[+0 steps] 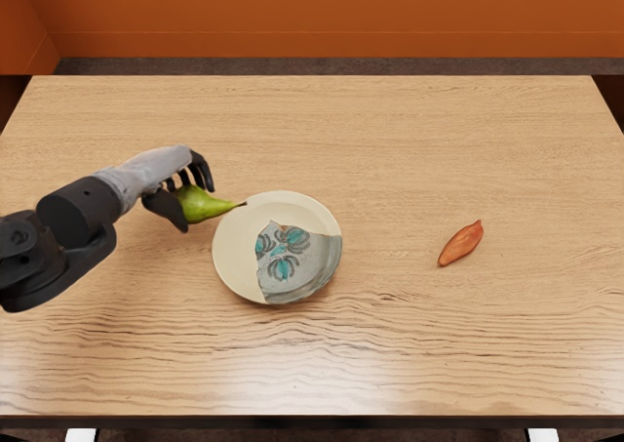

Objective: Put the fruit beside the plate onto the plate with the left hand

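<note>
My left hand [179, 192] has its fingers curled around the green pear [204, 206], stem pointing at the plate [230, 254] just beside it, so I can carry it over.

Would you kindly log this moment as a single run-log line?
left hand: shut on green pear | pear: beside left rim of cream plate, not on it | task: unfinished

The table [390, 130] is matt, grained wood, the plate [230, 245] looks like glazed ceramic, the pear [205, 205] smooth-skinned, and the left hand [179, 192] smooth light grey with black fingers.
</note>
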`<state>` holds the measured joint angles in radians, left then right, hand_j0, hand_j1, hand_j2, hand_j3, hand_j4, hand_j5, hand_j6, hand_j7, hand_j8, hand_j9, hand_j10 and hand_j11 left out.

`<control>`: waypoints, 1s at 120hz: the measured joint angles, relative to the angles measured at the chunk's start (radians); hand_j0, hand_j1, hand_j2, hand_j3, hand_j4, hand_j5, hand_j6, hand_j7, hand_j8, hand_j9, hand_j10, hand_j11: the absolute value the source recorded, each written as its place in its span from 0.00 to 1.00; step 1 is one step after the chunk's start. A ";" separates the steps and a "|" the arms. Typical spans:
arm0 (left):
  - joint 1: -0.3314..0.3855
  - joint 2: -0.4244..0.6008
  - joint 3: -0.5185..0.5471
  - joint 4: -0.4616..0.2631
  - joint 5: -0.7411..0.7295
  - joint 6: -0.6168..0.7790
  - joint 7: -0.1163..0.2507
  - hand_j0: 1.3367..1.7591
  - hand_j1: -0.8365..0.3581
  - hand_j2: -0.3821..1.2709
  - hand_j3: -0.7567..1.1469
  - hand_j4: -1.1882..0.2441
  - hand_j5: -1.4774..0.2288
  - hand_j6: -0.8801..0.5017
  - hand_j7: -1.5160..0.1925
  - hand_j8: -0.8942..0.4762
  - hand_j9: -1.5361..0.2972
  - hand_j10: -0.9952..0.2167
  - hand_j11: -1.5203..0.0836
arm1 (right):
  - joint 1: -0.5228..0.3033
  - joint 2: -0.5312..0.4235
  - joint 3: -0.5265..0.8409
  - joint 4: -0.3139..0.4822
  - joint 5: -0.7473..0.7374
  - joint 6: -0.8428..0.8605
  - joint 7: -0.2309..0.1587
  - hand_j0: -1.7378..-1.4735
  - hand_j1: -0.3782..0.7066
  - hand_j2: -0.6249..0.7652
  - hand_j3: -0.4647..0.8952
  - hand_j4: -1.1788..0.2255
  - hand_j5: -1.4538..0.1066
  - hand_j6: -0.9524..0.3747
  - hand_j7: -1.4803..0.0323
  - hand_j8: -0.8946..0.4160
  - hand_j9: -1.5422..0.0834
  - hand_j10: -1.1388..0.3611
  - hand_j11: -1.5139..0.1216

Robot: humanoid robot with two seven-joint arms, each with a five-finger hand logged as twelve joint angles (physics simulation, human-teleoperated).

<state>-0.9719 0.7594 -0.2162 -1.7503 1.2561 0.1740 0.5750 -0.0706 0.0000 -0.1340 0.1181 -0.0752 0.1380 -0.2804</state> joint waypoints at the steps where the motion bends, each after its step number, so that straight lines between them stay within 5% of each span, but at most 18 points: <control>1: -0.001 -0.001 -0.001 0.000 0.000 -0.001 0.000 0.76 0.45 0.53 0.40 0.39 0.36 0.29 0.40 0.30 0.38 0.29 0.43 | 0.000 0.000 0.000 0.000 0.000 0.000 0.000 0.30 0.03 0.45 0.34 0.84 0.93 0.72 0.98 0.68 0.95 0.76 0.93; 97: 0.000 -0.196 -0.037 0.002 -0.018 -0.092 0.029 0.76 0.43 0.55 0.40 0.39 0.38 0.30 0.40 0.30 0.39 0.30 0.44 | 0.000 0.000 0.001 0.000 0.000 0.000 0.000 0.30 0.03 0.45 0.34 0.84 0.93 0.72 0.98 0.68 0.95 0.76 0.93; 120: 0.004 -0.194 -0.046 0.003 -0.029 -0.108 0.027 0.76 0.71 0.36 0.40 0.62 0.63 0.46 0.65 0.47 0.62 0.57 0.70 | 0.000 0.000 0.001 0.000 0.000 0.000 0.000 0.30 0.03 0.45 0.34 0.84 0.93 0.72 0.98 0.68 0.95 0.76 0.93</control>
<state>-0.9679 0.5653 -0.2627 -1.7473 1.2267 0.0656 0.6019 -0.0706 0.0000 -0.1334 0.1181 -0.0752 0.1380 -0.2805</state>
